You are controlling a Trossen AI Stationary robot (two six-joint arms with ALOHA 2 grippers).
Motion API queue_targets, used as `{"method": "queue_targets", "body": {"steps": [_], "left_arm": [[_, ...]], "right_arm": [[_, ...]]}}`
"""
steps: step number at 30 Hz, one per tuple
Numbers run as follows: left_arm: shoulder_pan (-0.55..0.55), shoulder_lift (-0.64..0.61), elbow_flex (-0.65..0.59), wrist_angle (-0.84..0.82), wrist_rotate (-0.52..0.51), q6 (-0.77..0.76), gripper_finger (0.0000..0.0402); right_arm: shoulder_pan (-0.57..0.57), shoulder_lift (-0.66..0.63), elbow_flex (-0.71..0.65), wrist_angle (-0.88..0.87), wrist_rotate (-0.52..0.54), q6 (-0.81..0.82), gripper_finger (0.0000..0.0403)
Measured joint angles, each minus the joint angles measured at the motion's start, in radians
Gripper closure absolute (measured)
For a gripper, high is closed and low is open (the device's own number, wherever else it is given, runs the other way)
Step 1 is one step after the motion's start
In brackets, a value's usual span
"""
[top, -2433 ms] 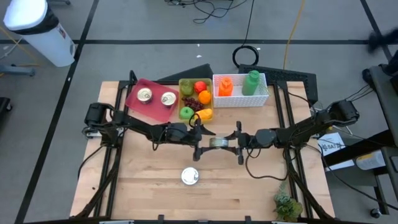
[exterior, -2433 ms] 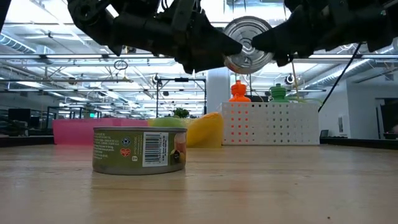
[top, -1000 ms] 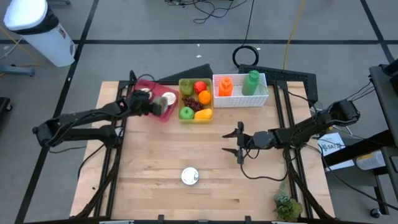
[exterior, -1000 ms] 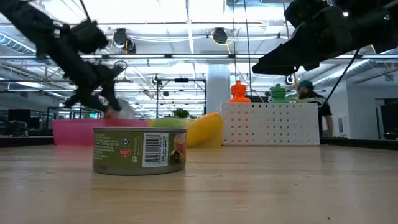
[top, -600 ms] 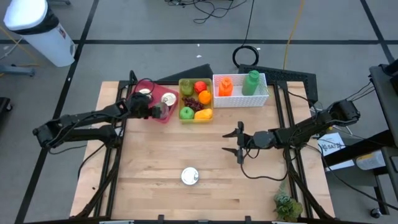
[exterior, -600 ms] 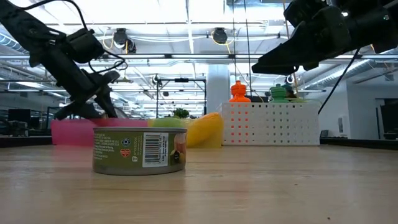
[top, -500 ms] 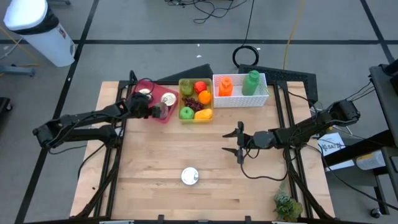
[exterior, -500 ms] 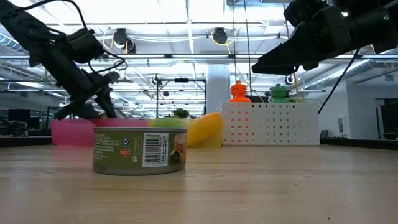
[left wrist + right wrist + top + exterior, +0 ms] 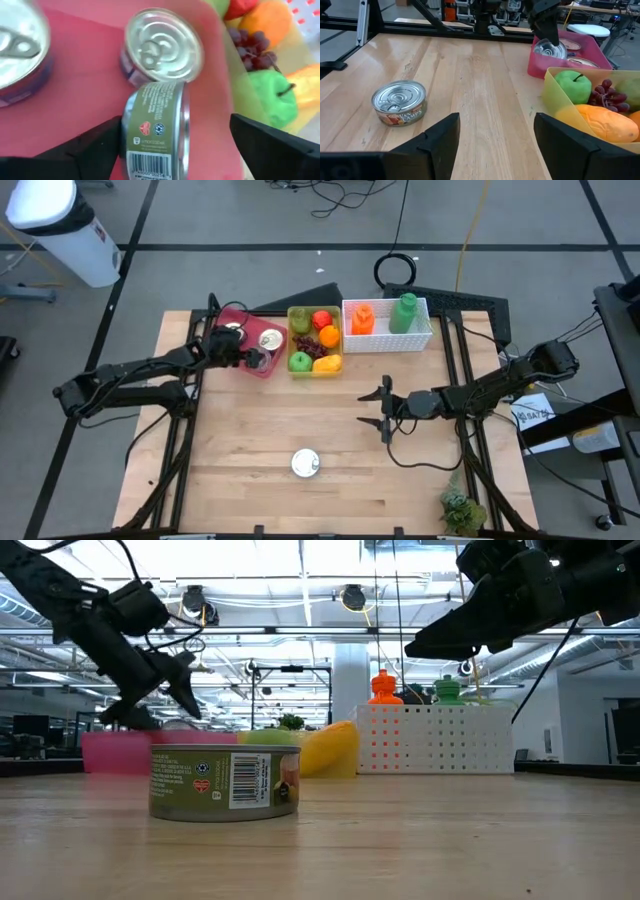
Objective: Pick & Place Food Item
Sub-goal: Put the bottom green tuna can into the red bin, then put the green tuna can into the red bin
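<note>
With my left gripper (image 9: pixel 175 145) spread around the green-label can (image 9: pixel 155 131), tipped on edge in the pink tray (image 9: pixel 222 326), I judge that placement nearly finished; another can (image 9: pixel 306 463) waits on the table (image 9: pixel 250 440); right gripper (image 9: pixel 381 408) open, idle

Wooden table (image 9: pixel 250 440), lone can (image 9: pixel 306 463), pink tray (image 9: pixel 222 328), yellow bin (image 9: pixel 296 315), white basket (image 9: pixel 384 340)

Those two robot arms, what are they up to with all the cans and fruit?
The left gripper is over the pink tray, its fingers open around a green-labelled can lying on its side beside two upright cans. The right gripper hangs open and empty above the middle of the table. One more can stands alone near the table's front edge.
</note>
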Motion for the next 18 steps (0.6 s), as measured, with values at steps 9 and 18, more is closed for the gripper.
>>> {"method": "queue_targets", "body": {"steps": [9,18], "left_arm": [[0.025,-0.067,0.104,-0.016,0.066,0.113,0.0061],[0.0,-0.181,0.135,-0.028,0.154,0.09,0.0065]], "right_arm": [[0.0,0.0,0.0,0.0,-0.001,0.0,0.0165],[0.0,0.001,0.0,0.013,-0.001,0.066,0.0165]]}}
